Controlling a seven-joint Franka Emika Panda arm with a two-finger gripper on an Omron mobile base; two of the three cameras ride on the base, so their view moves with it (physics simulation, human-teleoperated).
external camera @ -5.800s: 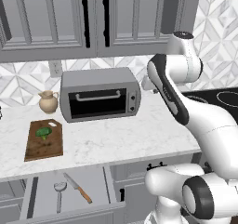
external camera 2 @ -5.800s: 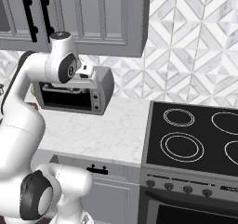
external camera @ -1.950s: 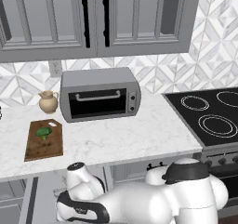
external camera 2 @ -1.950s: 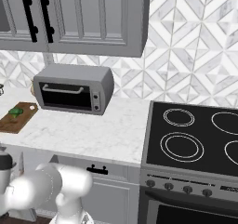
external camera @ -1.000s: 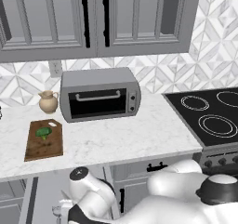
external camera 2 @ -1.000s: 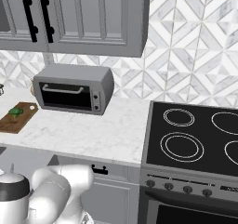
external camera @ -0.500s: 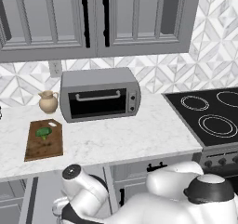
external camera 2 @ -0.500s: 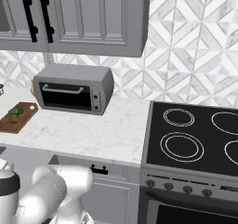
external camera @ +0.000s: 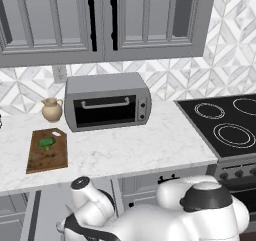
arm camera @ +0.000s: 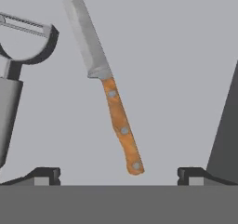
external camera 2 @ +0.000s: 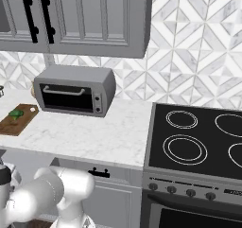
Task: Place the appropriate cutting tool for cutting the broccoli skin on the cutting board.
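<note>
Marble tabletop carries the cutting board with the broccoli at its far end. Below, I see my claw spread wide and empty, fingertips either side of the knife on the grey drawer floor, the peeler beside it. Its long axis runs away from the claw, blade far, handle near. I judge a straight descent onto the handle is best.

Left base camera facing the boxy grey toaster oven head-on, right base camera viewing that oven from rightward, both sharing it, hand camera close over an orange-handled silver-bladed knife.
</note>
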